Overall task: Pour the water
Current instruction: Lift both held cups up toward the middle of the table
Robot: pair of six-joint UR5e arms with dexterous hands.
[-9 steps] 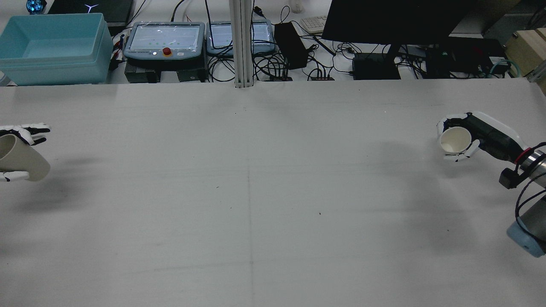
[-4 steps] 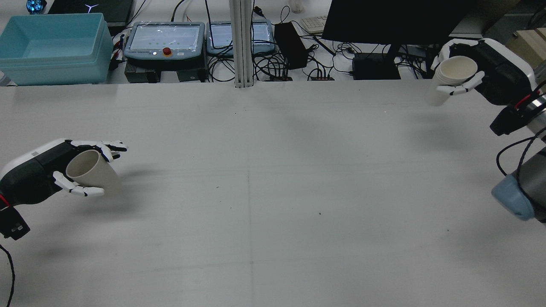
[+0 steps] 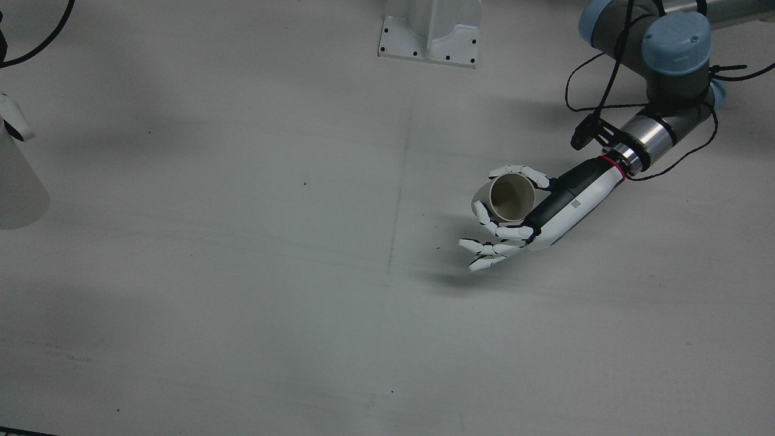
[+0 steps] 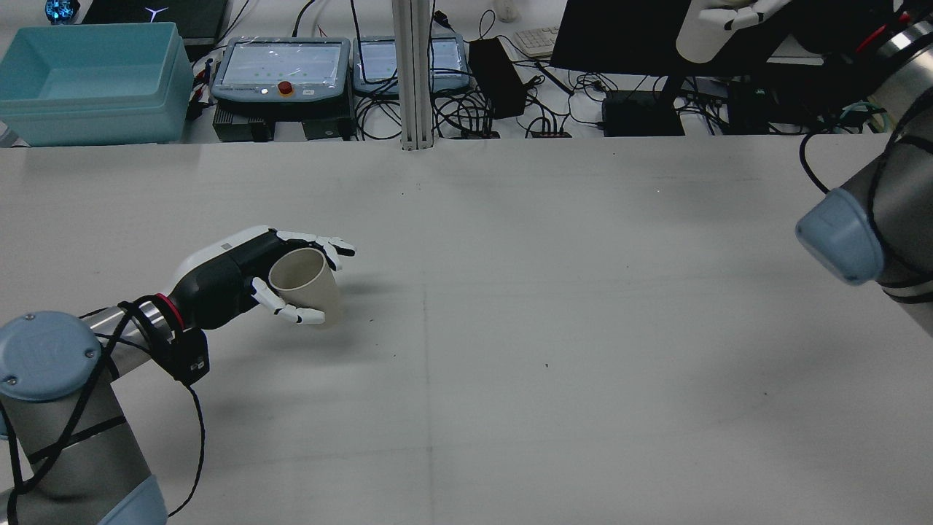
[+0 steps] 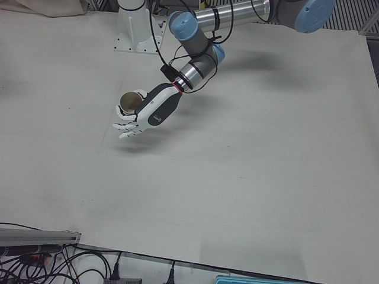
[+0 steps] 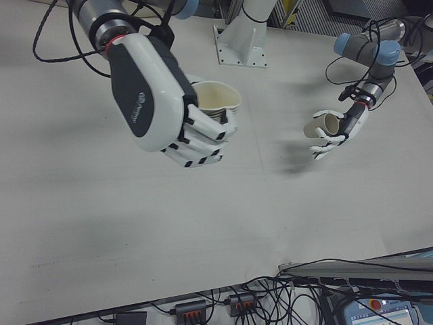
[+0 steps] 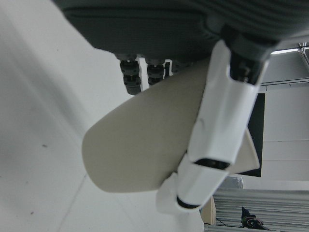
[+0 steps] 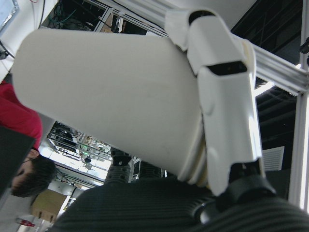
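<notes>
The left hand gripped a paper cup, its fingers wrapped around the wall. That cup hung above the white table, its shadow beneath it. It lay left of the faint seam line running down the table's middle in the rear view. The cup stood nearly upright. Its long axis leaned a little, with the open mouth up and tipped back toward the robot. The front view looked almost straight into its open mouth.

The right hand was closed around a second paper cup, held high above the table. In the rear view that cup sat at the top edge, far to the right of the seam line, in front of the dark monitor. In the right-front view its axis was roughly upright and tilted, mouth upward. I could not tell whether either cup held water.
</notes>
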